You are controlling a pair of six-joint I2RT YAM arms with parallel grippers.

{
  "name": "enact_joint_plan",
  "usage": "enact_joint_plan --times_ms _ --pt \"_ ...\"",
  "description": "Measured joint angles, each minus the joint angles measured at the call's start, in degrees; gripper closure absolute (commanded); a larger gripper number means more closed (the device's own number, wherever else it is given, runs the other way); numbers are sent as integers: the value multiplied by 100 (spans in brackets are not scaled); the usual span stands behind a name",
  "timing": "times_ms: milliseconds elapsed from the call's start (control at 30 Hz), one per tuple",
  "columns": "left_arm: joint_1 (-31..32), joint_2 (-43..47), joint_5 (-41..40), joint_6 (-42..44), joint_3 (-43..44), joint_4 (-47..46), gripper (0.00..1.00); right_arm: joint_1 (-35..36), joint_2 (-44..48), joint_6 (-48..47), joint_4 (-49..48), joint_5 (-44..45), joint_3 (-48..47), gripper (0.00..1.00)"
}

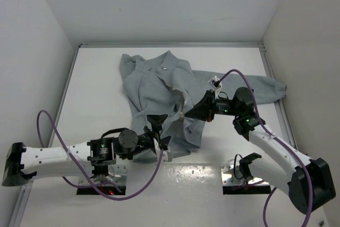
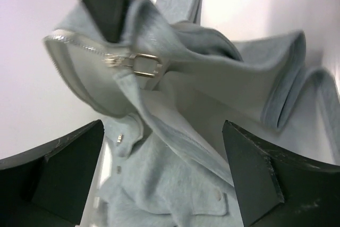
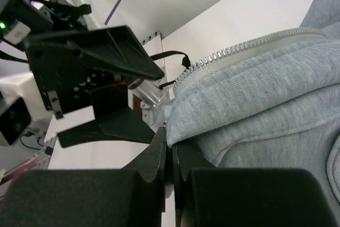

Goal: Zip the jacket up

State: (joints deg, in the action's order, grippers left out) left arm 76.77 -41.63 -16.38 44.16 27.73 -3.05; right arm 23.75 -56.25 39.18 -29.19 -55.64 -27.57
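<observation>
The light grey jacket (image 1: 154, 86) lies crumpled in the middle of the white table, one sleeve stretched to the right. My right gripper (image 1: 184, 114) is shut on the jacket's front edge by the zipper and lifts it. In the right wrist view the gripper (image 3: 172, 137) pinches the fabric (image 3: 265, 94) just below the zipper teeth (image 3: 239, 49). My left gripper (image 1: 161, 131) is open next to the lifted edge. In the left wrist view the gripper (image 2: 163, 131) is over a flap pocket of the jacket (image 2: 175, 184), and the metal zipper slider (image 2: 141, 63) hangs above, held up.
White enclosure walls (image 1: 48, 30) stand left, right and behind the table. Purple cables (image 1: 58, 147) loop from both arms. Two metal mounting plates (image 1: 234, 176) sit at the near edge. The jacket's sleeve (image 1: 268, 86) reaches close to the right wall.
</observation>
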Motion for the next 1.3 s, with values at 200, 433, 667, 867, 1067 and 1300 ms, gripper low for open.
enact_joint_plan --times_ms 200,433,667,867,1067,1300 --pt "-614 -181 608 -743 483 260 41 0 0 -37 118 2 0 100" --pt "-240 -4 409 -273 11 -186 60 0 -9 -35 129 2 0 100" --pt "791 -219 -922 1318 -1792 -2559 52 0 -85 11 136 -7 0 100" --pt "994 -791 -1567 2155 -2009 -4013 50 0 -168 236 35 -2 0 100" --pt "1014 -979 -1849 2586 -2004 -4717 47 0 -199 457 -197 15 9 100" --pt "1082 -1456 -1843 2850 -1904 -5222 45 11 -262 695 -376 22 81 100"
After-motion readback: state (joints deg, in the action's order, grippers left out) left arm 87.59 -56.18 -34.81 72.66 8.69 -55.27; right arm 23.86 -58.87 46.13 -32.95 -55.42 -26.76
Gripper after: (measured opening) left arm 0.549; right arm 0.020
